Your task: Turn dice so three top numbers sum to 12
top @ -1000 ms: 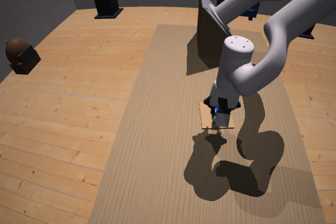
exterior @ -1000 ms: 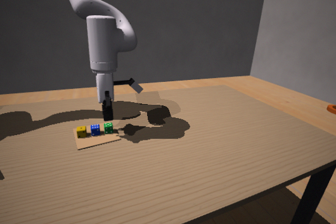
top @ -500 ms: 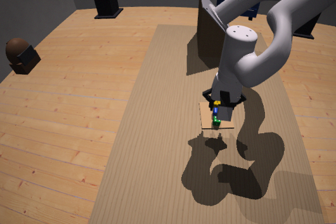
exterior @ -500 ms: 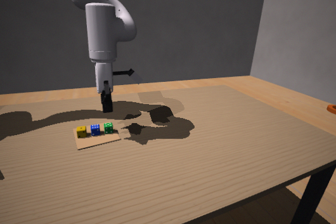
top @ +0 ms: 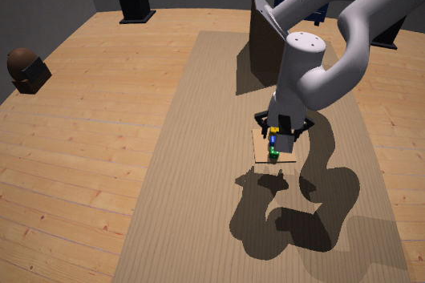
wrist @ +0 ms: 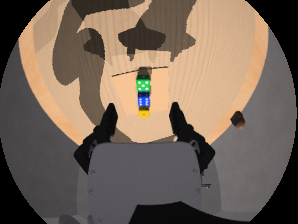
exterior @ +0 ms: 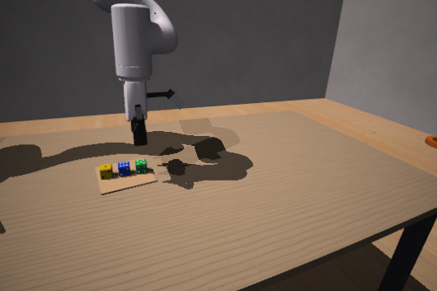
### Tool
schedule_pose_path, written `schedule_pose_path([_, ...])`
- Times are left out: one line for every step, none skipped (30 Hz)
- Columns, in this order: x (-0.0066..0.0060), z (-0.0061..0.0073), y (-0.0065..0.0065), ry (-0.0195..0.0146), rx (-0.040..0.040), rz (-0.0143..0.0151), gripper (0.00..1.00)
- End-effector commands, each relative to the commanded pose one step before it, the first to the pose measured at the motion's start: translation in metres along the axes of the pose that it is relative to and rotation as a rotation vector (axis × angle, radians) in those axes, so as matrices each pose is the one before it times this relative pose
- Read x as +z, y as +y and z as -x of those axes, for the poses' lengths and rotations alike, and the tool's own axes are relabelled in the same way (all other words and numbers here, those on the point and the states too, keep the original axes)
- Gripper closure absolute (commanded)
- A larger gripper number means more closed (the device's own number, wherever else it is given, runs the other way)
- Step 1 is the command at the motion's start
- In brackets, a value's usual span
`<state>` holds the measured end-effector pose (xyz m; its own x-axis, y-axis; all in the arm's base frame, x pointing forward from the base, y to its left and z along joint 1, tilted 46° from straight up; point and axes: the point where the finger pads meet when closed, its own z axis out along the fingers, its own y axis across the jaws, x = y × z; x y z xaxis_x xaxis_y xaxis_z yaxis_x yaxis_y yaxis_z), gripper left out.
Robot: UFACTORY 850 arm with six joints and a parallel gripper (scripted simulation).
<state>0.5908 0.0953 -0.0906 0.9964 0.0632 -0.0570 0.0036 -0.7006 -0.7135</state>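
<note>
- The claw (wrist: 144, 117) hangs above the table (exterior: 264, 194) with its fingers spread wide and nothing between them.
- Straight below the claw, a small tan mat (exterior: 124, 183) lies flat on the table, well apart from the fingertips.
- Three dice stand in a row on the mat, each flat on a face and close beside its neighbour.
- In the wrist view the row runs away from the claw along the gap between the fingers: the yellow die (wrist: 143, 113) nearest, the blue die (wrist: 144, 100) in the middle, the green die (wrist: 143, 86) farthest.
- In the side view the yellow die (exterior: 105, 171) sits under and left of the claw (exterior: 139, 136), the blue die (exterior: 124, 168) next, and the green die (exterior: 141, 166) almost directly under the fingertips.
- From above, the wrist covers part of the mat (top: 262, 150); the yellow die (top: 274, 129), blue die (top: 273, 139) and green die (top: 273, 153) show down its middle.
- The pips on the top faces of the green and blue dice show clearly in the wrist view.
- The arm's shadow falls across the table beyond the mat's far side from the claw.
</note>
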Motion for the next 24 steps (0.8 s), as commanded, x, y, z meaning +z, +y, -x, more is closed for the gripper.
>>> schedule_pose_path([-0.00098,-0.00088,0.00000,0.00183,-0.00057,0.00036,0.00])
schedule_pose_path([0.00000,0.00000,0.00000,0.00000,0.00000,0.00000,0.00])
schedule_pose_path([0.00000,0.00000,0.00000,0.00000,0.00000,0.00000,0.00])
schedule_pose_path([-0.00003,0.00000,0.00000,0.00000,0.00000,0.00000,0.00])
schedule_pose_path([-0.00019,0.00000,0.00000,0.00000,0.00000,0.00000,0.00])
schedule_pose_path([-0.00048,0.00000,0.00000,0.00000,0.00000,0.00000,0.00])
schedule_pose_path([-0.00087,0.00000,0.00000,0.00000,0.00000,0.00000,0.00])
schedule_pose_path([-0.00134,0.00000,0.00000,0.00000,0.00000,0.00000,0.00])
schedule_pose_path([-0.00184,0.00000,0.00000,0.00000,0.00000,0.00001,0.00])
schedule_pose_path([-0.00236,0.00000,0.00000,0.00000,0.00000,-0.00001,0.00])
schedule_pose_path([-0.00288,0.00000,0.00000,0.00000,0.00000,0.00001,0.00])
schedule_pose_path([-0.00338,0.00000,0.00000,0.00000,0.00000,0.00000,0.00])
schedule_pose_path([-0.00384,0.00000,0.00000,0.00000,0.00000,0.00000,0.00])
schedule_pose_path([-0.00424,0.00000,0.00000,0.00000,0.00000,0.00000,0.00])
schedule_pose_path([-0.00458,0.00000,0.00000,0.00000,0.00000,0.00000,0.00])
schedule_pose_path([-0.00485,0.00000,0.00000,0.00000,0.00000,0.00000,0.00])
schedule_pose_path([-0.00504,0.00000,0.00000,0.00000,0.00000,0.00000,0.00])
schedule_pose_path([0.00000,0.00000,0.00000,0.00000,0.00000,0.00000,0.00])
schedule_pose_path([0.00000,0.00000,0.00000,0.00000,0.00000,0.00000,0.00])
schedule_pose_path([-0.00514,0.00000,0.00000,0.00000,0.00000,0.00000,0.00])
schedule_pose_path([-0.00515,0.00000,0.00000,0.00000,0.00000,0.00000,0.00])
schedule_pose_path([-0.00507,0.00000,0.00000,0.00000,0.00000,0.00000,0.00])
schedule_pose_path([-0.00490,0.00000,0.00000,0.00000,0.00000,0.00000,0.00])
schedule_pose_path([-0.00465,0.00000,0.00000,0.00000,0.00000,0.00000,0.00])
